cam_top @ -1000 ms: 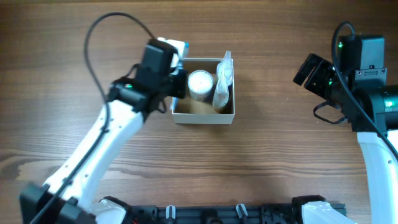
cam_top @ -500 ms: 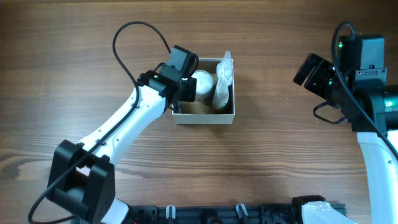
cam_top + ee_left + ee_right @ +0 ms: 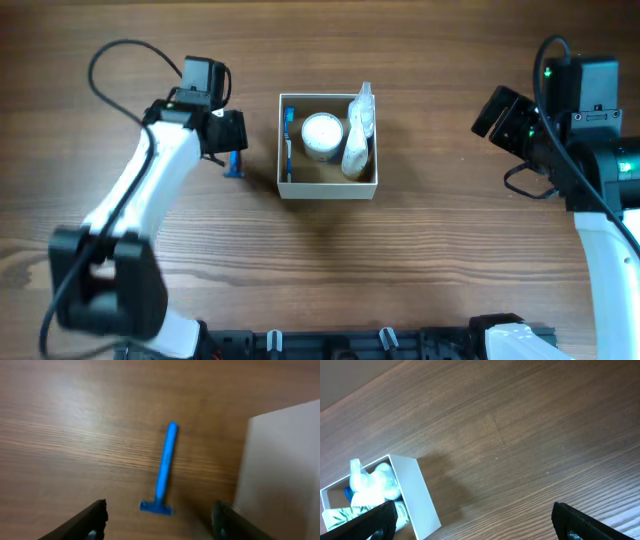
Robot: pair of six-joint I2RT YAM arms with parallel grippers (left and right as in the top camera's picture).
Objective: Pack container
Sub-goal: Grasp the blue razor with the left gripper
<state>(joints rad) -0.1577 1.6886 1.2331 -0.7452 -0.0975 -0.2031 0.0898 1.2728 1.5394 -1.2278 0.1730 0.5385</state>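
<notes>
— As seen from overhead, where to find the container [image 3: 327, 191]?

— Mid-table, upright, open at the top. White walls, tan-brown floor. Between both arms, nearer to the left one.

— Holding what?

— Against the left wall, a slim blue item [image 3: 290, 135], too small to name. Next to it, a round white-topped cup [image 3: 321, 136]. By the right wall, a clear plastic bag [image 3: 358, 135], poking up past the rim at the far end.

— And outside, on the wooden table [image 3: 450, 250]?

— Just left of the container, apart from its wall, a blue razor [image 3: 163, 472]. Flat on the wood, handle pointing away from the left wrist camera, head toward it.

— And the left gripper [image 3: 160, 510]?

— Over that razor, fingers spread wide, one tip on either side of the head, no grip on it. Also caught at the right edge of that wrist view: one white wall of the container.

— And the right gripper [image 3: 472, 520]?

— Well off to the right of the container, over bare wood, fingers likewise apart, nothing between them. From its wrist camera, seen at lower left: a corner of the container, with bag and cup showing inside.
</notes>
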